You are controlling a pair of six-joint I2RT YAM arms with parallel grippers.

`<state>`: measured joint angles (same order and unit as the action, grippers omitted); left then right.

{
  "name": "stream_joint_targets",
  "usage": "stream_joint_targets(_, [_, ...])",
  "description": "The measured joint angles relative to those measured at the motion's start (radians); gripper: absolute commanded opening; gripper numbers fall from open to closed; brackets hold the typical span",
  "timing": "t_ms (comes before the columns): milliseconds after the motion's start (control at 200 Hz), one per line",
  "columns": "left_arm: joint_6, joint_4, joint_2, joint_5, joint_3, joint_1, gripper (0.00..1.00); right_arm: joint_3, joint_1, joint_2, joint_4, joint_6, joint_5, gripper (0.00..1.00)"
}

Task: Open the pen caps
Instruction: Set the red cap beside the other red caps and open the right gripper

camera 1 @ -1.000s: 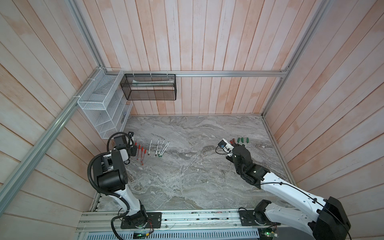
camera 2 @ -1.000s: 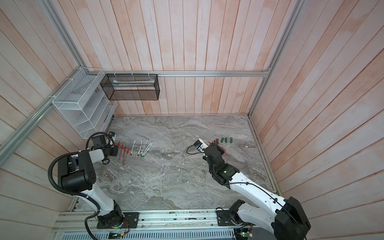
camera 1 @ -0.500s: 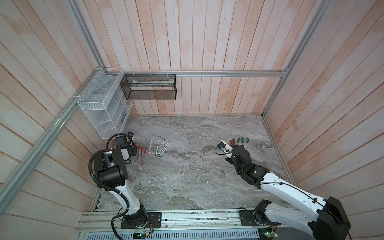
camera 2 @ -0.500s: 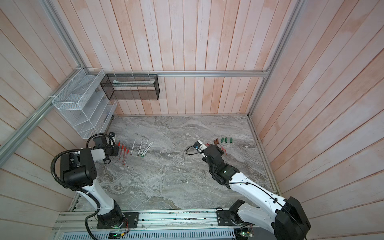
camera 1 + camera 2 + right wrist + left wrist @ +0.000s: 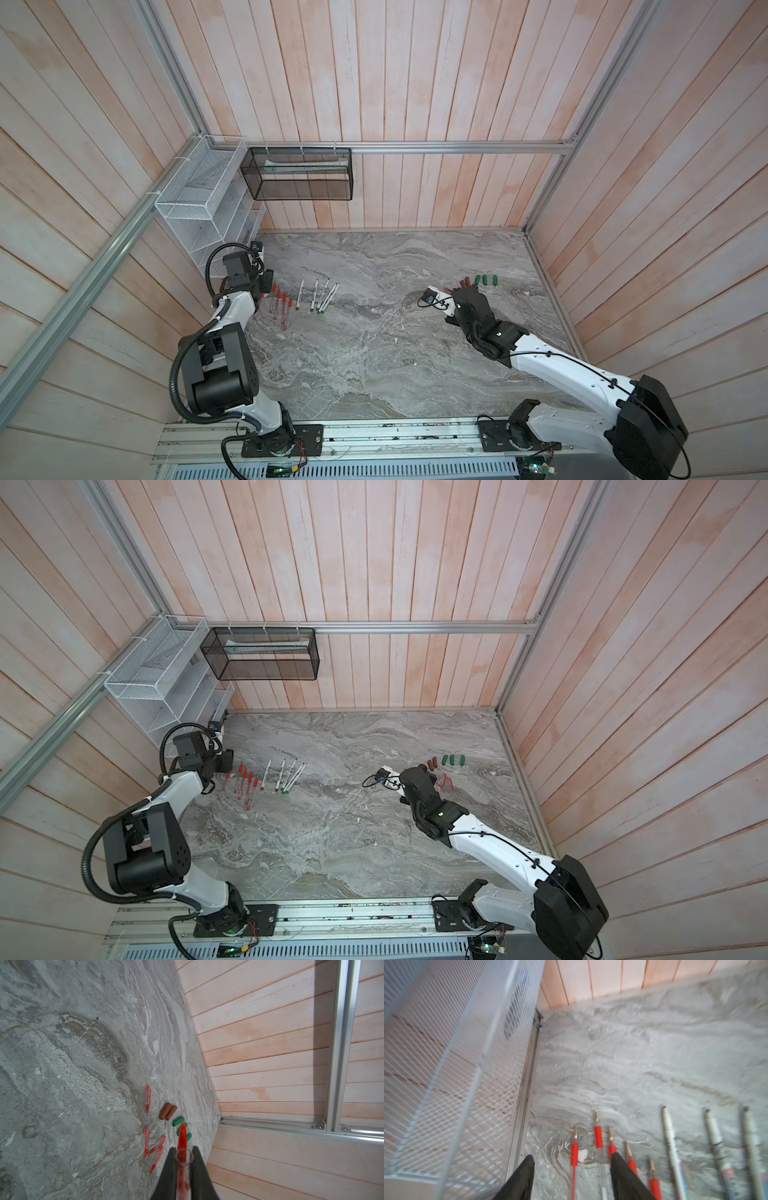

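- a grey marbled tabletop (image 5: 374, 353) was enclosed by pale wooden plank walls (image 5: 415, 83), and a white wire rack (image 5: 195, 199) and a black mesh basket (image 5: 299, 174) were hung in the far corner on the left arm's side.
- the left gripper (image 5: 572, 1156) was seen with its fingers (image 5: 525, 1176) well apart and nothing clamped between them. it was held low over the tabletop, with the white wire rack close at its outer side.
- a row of uncapped red pens (image 5: 598, 1139) was laid beneath and just ahead of the left gripper, tips pointed away from it. two of them ran under the gap between the fingers, and whether they were touched could not be told.
- white pen barrels (image 5: 671, 1147) were laid beside the red pens, on the side of the left gripper turned toward the middle of the tabletop.
- the right gripper (image 5: 184, 1150) was closed on a clipped red cap (image 5: 182, 1136), which was held out past its fingertips, above the tabletop.
- three green caps (image 5: 178, 1121) were found just beyond those fingertips, two partly hidden behind the clipped red cap. two brown caps (image 5: 168, 1112), touching each other, were laid a little further ahead.
- four loose red caps (image 5: 146, 1140) were scattered on the tabletop, three close beside the right gripper and one further ahead, near the brown caps.
- in both top views the two grippers were seen well apart, with bare tabletop between them.
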<state>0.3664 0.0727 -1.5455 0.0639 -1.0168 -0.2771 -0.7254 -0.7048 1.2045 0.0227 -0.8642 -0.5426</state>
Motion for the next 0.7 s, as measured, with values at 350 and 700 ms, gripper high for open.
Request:
stream_joint_targets(350, [-0.157,0.111,0.269,0.236,0.042,0.166,0.95,-0.208,0.061,0.388,0.074,-0.009,0.065,0.00])
stream_joint_targets(700, [-0.244,0.120,0.338,0.415,0.231,0.151,1.00,-0.403,0.132,0.661,0.216,0.149,0.150,0.00])
